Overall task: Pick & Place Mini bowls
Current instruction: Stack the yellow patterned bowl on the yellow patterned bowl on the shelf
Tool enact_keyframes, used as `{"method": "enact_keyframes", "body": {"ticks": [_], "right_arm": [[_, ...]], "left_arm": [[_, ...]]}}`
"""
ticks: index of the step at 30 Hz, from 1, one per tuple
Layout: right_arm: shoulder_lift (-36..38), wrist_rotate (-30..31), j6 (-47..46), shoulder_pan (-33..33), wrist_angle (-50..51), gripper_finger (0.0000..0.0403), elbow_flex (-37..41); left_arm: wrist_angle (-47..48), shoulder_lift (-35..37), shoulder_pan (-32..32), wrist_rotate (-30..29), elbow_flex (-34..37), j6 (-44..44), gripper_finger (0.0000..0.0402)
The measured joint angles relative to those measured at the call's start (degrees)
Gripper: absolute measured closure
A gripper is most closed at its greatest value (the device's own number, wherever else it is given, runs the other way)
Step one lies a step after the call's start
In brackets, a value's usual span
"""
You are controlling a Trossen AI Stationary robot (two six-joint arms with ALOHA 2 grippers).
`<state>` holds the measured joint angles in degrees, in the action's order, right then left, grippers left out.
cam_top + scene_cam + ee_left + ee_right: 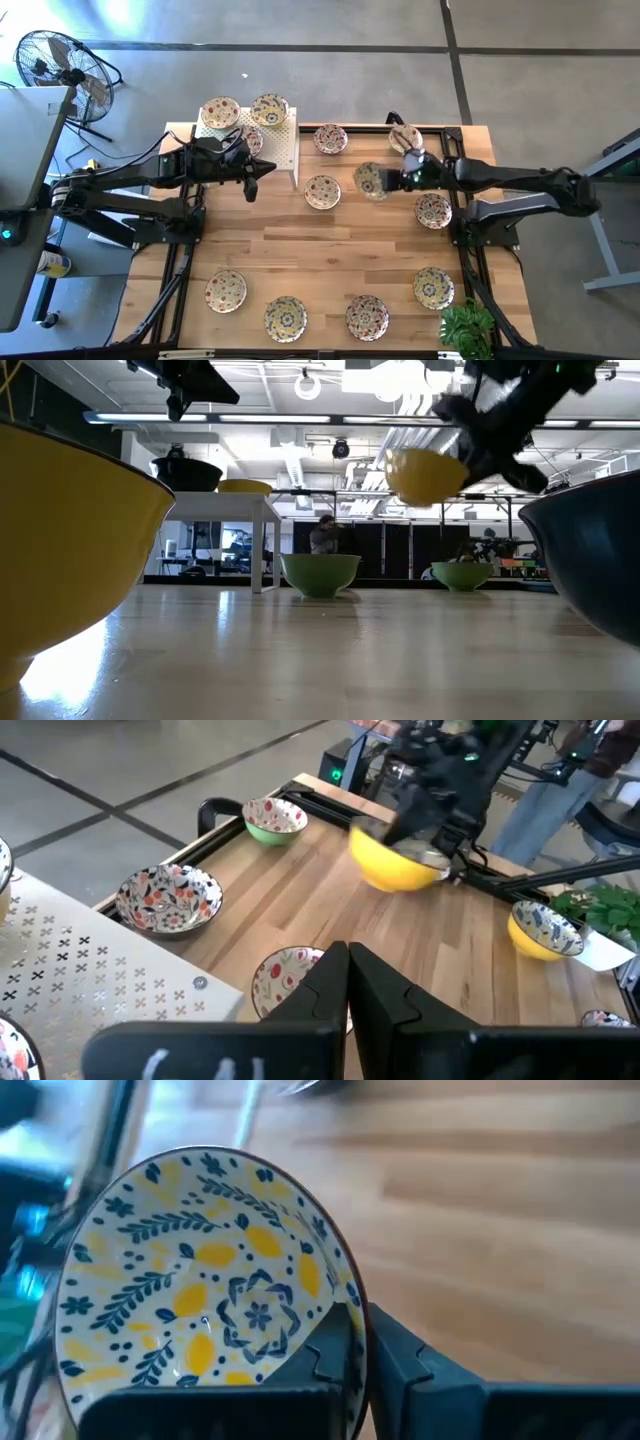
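Note:
My right gripper [388,181] hangs over the middle of the table, shut on a mini bowl [370,181] that is yellow outside and cream inside with yellow lemons and blue leaves [200,1295]. In the low view this bowl [425,472] floats above the tabletop. My left gripper [250,184] is shut and empty beside the white stand [285,150], above a floral bowl [285,975]. Three bowls [220,112] [268,108] sit on the stand, and several more rest on the wood. My right gripper pinches the bowl's rim [345,1295], one finger [335,1345] inside the bowl and the other [405,1370] outside its wall. The fingers reach in from the table's right side. The bowl is lifted clear of the table and tilted.
Bowls rest along the far edge [330,138] [405,137], mid-table [322,191] [433,210] and in a near row [226,291] [285,318] [366,316] [433,287]. A green plant [466,330] stands at the near right corner. A person [322,535] stands in the room beyond.

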<state>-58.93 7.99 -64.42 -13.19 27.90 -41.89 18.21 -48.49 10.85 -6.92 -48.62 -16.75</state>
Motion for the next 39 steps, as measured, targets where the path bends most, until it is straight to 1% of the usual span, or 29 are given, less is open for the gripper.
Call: {"method": "enact_keyframes", "body": {"ticks": [4,7,10,12,16,20,25,31,33,36,39], "right_arm": [[-5.85,3.88,-3.87,8.67,0.57,0.039,-4.32],[-13.0,5.84,-5.16,13.71,0.27,0.0392,-7.77],[-21.2,5.98,-5.06,17.12,-1.16,0.0392,-11.9],[-26.45,5.13,-4.12,18.14,-2.49,0.0392,-14.62],[-35.98,3.45,-1.42,17.83,-5.62,0.0392,-19.45],[-42.86,2.45,0.23,17.17,-11.37,0.0392,-23.29],[-47.94,2.16,0.6,16.74,-12.76,0.0391,-25.61],[-50.6,1.48,0.61,15.63,-13.17,0.0391,-25.73],[-50.65,2.17,0.77,15.37,-13.56,0.0389,-25.75],[-50.27,2.58,0.48,15.07,-14.08,0.0373,-25.75],[-48.91,2.06,1.45,14.71,-14.22,0.0341,-25.75]], "left_arm": [[-0.05,0.0,0.0,-0.08,0.0,1.26,0.0396],[-0.03,-0.01,0.0,-0.09,-0.02,1.55,0.0396],[-0.07,-0.02,0.0,-0.11,-0.02,2.08,0.0396],[-0.04,-0.02,0.0,-0.11,-0.02,2.08,0.0396],[0.74,-0.02,0.0,0.33,-0.02,2.06,0.0396],[2.48,-0.04,0.0,1.21,-0.02,1.99,0.0396],[3.88,-0.04,0.0,1.31,-0.02,1.97,0.0396],[6.01,-0.04,0.0,2.58,-0.07,1.95,0.0396],[6.4,-0.04,0.0,3.59,-0.07,1.91,0.0396],[6.29,-0.04,0.0,4.7,-0.07,1.09,0.0396],[6.64,-0.04,0.0,4.9,-0.07,-0.62,0.0396]]}}
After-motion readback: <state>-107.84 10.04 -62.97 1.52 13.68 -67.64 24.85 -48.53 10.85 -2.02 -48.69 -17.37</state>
